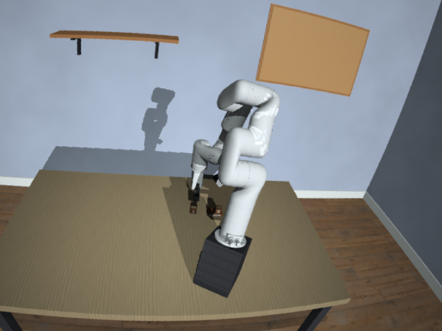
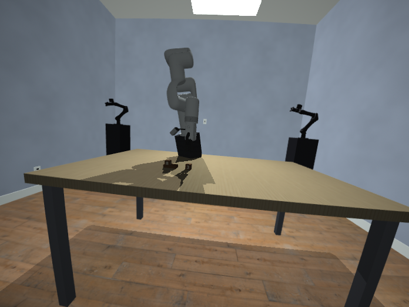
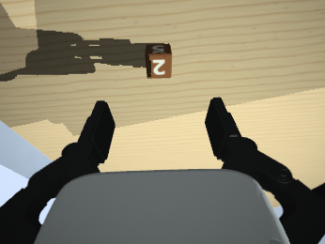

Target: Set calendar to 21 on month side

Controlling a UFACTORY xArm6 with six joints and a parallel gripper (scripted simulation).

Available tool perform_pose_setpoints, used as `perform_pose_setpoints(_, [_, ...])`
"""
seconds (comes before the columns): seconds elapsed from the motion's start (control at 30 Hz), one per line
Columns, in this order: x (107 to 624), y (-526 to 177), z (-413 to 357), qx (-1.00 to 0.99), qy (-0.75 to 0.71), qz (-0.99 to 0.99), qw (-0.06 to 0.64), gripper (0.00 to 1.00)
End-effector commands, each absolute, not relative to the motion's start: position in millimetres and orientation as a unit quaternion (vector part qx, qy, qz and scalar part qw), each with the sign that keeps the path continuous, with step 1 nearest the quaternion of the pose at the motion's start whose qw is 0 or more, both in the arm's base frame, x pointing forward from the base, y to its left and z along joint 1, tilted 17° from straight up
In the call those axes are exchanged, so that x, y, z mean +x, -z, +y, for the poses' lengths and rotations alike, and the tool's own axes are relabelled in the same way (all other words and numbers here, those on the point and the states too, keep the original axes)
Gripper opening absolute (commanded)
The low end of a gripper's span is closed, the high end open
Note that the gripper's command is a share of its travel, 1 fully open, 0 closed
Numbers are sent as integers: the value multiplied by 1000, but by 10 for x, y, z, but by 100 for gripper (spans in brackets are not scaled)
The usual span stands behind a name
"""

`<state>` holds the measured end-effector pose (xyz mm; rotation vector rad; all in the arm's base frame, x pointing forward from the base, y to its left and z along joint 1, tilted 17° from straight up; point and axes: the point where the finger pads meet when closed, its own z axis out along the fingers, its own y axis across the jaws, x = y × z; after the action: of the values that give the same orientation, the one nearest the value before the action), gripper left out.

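Observation:
A small brown cube (image 3: 159, 60) lies alone on the bare table, with a white 2 on its top and a 5 on one of its sides. It also shows in the top view (image 1: 193, 208) and in the exterior view (image 2: 188, 166). The dark tray (image 1: 216, 214) with a second cube in it stands beside the arm's base, and also shows in the exterior view (image 2: 168, 163). My gripper (image 3: 159, 111) is open and empty, raised above the loose cube and apart from it; it also shows in the top view (image 1: 194, 189).
The arm's black base block (image 1: 221, 265) stands on the table close to the tray. Two black stands with camera arms (image 2: 117, 132) (image 2: 302, 142) stand behind the table.

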<state>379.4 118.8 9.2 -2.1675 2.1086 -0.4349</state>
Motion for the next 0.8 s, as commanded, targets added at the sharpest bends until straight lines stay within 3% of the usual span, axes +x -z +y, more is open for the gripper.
perform_pose_setpoints(0.0, [3805,-103,1188,-711,143,687,44,100])
perform_pose_setpoints(0.77, [3852,-174,608,-906,146,398,-8,100])
